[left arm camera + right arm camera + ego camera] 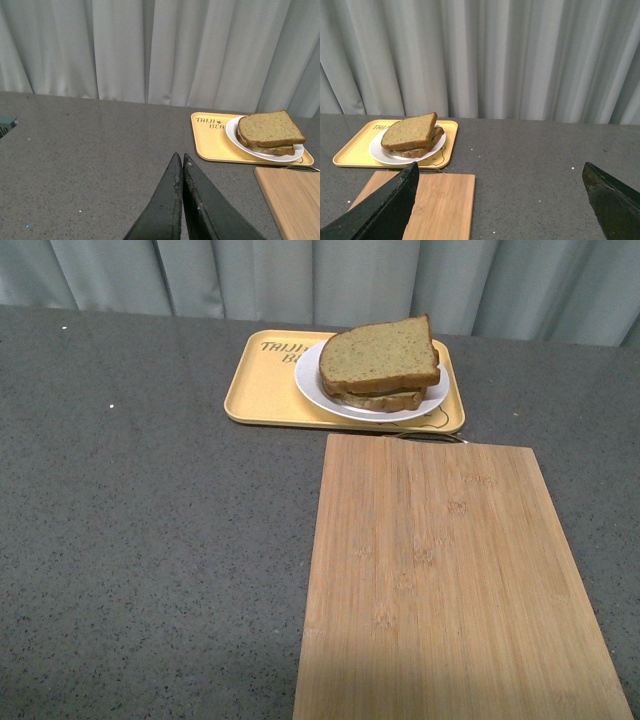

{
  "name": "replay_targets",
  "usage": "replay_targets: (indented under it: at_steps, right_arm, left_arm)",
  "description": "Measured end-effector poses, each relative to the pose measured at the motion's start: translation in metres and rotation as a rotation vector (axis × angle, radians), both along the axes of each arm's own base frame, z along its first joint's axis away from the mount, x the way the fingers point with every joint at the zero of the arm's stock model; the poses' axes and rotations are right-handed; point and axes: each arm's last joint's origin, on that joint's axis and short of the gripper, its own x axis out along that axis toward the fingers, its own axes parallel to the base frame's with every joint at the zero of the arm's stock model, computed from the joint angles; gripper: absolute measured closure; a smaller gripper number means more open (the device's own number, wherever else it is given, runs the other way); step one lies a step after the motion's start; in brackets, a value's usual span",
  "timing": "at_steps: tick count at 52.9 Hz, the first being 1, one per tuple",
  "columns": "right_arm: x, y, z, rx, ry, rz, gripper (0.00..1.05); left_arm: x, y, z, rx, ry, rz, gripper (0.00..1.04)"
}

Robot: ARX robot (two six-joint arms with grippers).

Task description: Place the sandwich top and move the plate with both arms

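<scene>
One sandwich top [381,352] lay on a second slice on the one white plate [312,381] in the one yellow tray [262,390] behind one wooden board [450,580], left hand [180,161] pinched empty, right hand [500,172] spread wide.

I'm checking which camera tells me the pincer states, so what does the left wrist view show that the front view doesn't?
Only the left wrist view shows the left pincer, its tips pressed together and holding nothing, well short of the tray, plus a small teal object at the table's edge. Only the front view shows most of the cutting board; no arm appears there. Both show the sandwich top lying on the stack on the white plate, which sits on the yellow tray before the curtain.
</scene>
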Motion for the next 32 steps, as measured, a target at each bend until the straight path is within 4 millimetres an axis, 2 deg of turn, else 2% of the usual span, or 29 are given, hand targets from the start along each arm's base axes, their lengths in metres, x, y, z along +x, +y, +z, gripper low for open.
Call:
replay_targets:
  at_steps: [21,28,32]
  right_arm:
    - [0.000,0.000,0.000,0.000,0.000,0.000,0.09]
    - [0.000,0.000,0.000,0.000,0.000,0.000,0.09]
    - [0.000,0.000,0.000,0.000,0.000,0.000,0.09]
  left_arm:
    - [-0.013,0.000,-0.003,0.000,0.007,-0.002,1.00]
    - [-0.013,0.000,-0.003,0.000,0.006,-0.002,0.79]
    - [-0.013,0.000,-0.003,0.000,0.006,-0.002,0.59]
